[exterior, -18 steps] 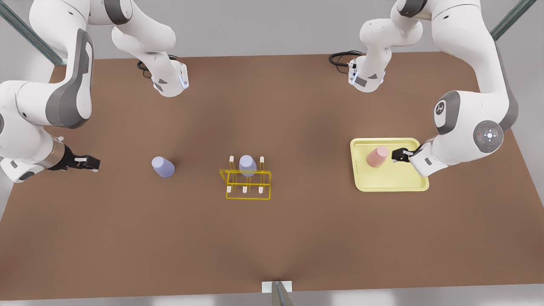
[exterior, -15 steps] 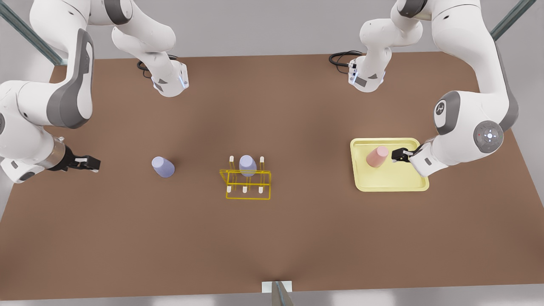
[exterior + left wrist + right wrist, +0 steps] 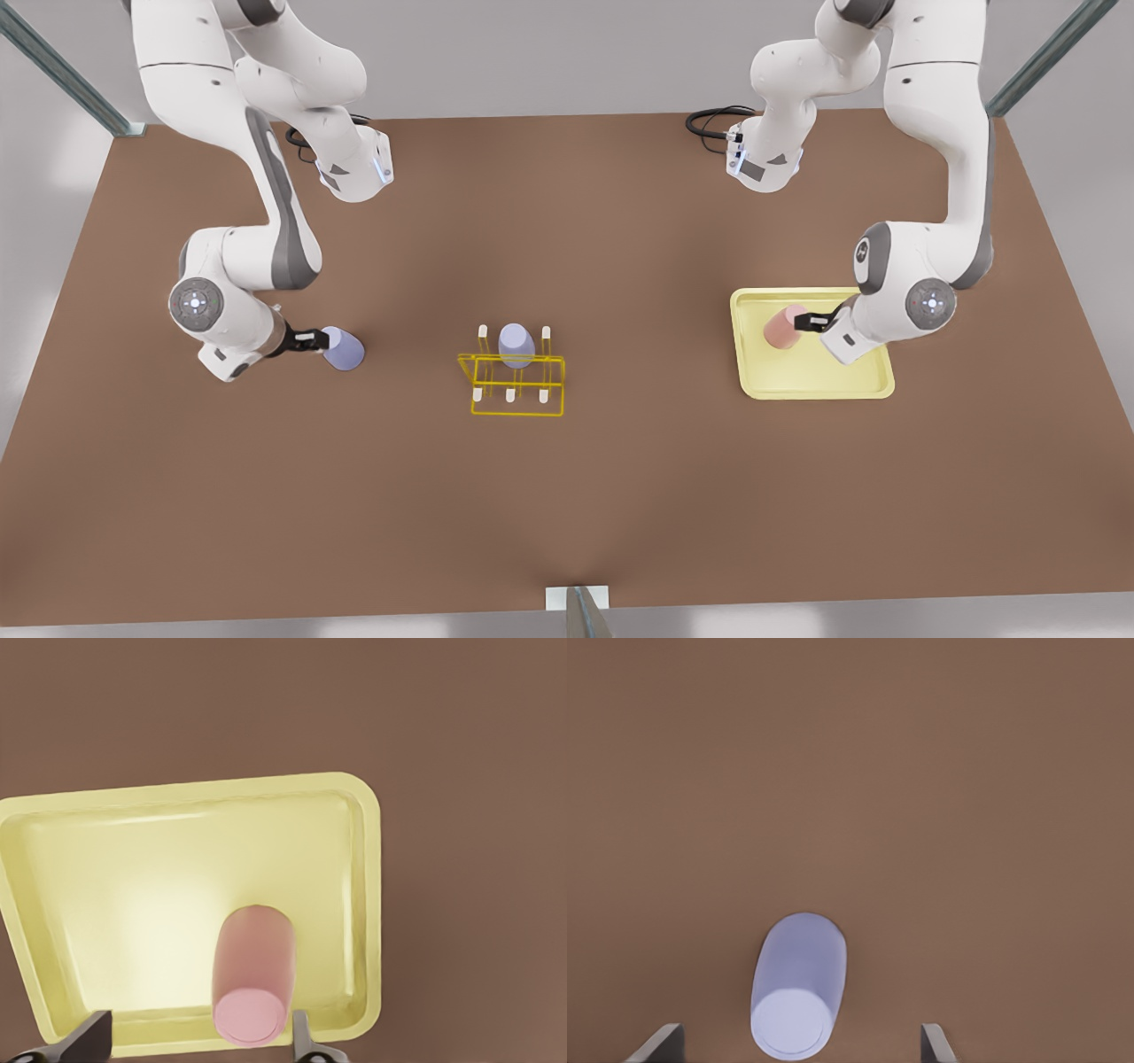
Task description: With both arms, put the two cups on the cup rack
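A salmon pink cup (image 3: 782,328) (image 3: 255,970) stands upside down in a pale yellow tray (image 3: 815,381) at the front view's right. My left gripper (image 3: 808,322) (image 3: 198,1035) is open right at the cup, one finger on each side of it. At the front view's left a lavender cup (image 3: 344,349) (image 3: 799,979) stands on the table. The right gripper (image 3: 314,339) (image 3: 800,1036) sits open at its near side, fingers spread wide around it. The yellow wire cup rack (image 3: 516,390) stands mid-table between the two cups.
Another lavender cup (image 3: 516,344) sits on a back peg of the rack. The tray's raised rim (image 3: 365,904) surrounds the pink cup. Both arm bases (image 3: 354,173) (image 3: 762,164) stand at the far table edge. Brown tabletop stretches wide in front of the rack.
The right gripper has swung in from the front view's far left up to the lavender cup. The left gripper has moved a little closer to the pink cup. Neither cup has moved.
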Action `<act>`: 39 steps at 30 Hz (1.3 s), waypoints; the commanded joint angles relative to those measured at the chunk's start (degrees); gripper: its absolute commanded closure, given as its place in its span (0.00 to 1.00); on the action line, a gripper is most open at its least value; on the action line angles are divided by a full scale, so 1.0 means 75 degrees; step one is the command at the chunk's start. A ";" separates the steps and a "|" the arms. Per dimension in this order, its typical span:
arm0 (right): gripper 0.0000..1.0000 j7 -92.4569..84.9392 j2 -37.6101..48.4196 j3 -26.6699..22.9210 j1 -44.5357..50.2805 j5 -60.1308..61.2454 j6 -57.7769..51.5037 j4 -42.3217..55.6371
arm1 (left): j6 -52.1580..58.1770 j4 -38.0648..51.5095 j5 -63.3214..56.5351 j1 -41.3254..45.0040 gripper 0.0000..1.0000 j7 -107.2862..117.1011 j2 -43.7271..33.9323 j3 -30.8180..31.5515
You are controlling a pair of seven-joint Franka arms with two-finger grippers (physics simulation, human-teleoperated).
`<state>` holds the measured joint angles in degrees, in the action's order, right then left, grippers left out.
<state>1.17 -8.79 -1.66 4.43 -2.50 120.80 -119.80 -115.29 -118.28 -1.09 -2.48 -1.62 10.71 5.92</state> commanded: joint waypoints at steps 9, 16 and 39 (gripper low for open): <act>0.00 0.0161 0.0093 -0.0001 0.0090 0.0427 0.2233 -0.1429 | -0.2112 -0.1690 0.0005 0.0225 0.00 0.0884 -0.0467 0.0007; 0.00 0.0173 -0.0094 -0.0001 0.0172 0.0438 0.2550 -0.1887 | -0.2616 -0.2264 -0.0007 0.0225 0.00 0.0884 -0.0233 0.0007; 0.00 0.0173 -0.0961 -0.0001 0.0148 0.0426 0.2737 -0.2144 | -0.3319 -0.2757 -0.0042 0.0073 0.00 0.0849 -0.0057 -0.0040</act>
<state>2.66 -15.67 -1.66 5.51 0.39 140.74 -135.86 -139.00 -138.93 -1.28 -1.95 3.81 10.19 5.62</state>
